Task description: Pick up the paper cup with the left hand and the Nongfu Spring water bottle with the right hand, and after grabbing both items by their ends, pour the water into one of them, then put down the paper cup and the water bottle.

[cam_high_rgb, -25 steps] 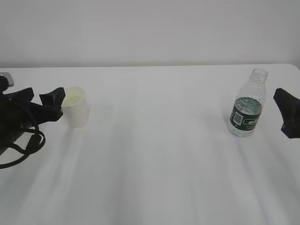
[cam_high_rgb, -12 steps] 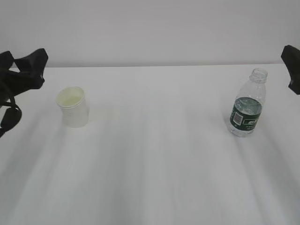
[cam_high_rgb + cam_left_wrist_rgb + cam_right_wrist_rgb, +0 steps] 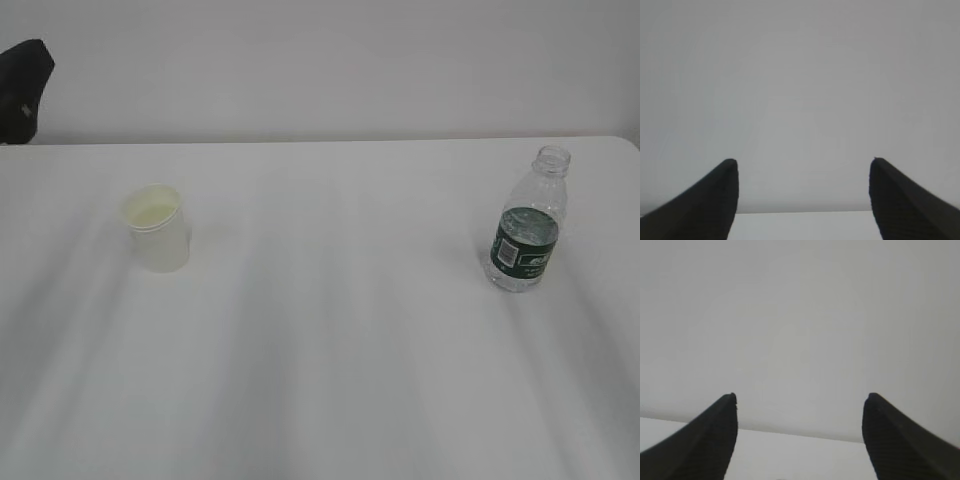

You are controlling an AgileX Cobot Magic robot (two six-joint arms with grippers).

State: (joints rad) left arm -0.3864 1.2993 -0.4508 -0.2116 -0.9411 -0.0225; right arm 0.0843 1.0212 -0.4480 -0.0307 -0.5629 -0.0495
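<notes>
On the white worktop (image 3: 330, 350), small white paper cup (image 3: 160, 228) upright, cream inside, clear ribbed capless Nongfu Spring water bottle (image 3: 527, 235) with green label, well apart, left end effector (image 3: 802, 200) and right end effector (image 3: 799, 437) both spread apart, empty

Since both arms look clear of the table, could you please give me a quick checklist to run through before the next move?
1. Paper cup upright on the table: ok.
2. Nongfu Spring water bottle upright, neck uncapped: ok.
3. Left hand open and empty, facing the wall: ok.
4. Right hand open and empty, also facing the wall: ok.
5. Cup and bottle standing well apart, nothing between them: ok.
6. Water level in cup or bottle: cannot tell; the cup's pale inside and the clear bottle show no distinct line.
</notes>
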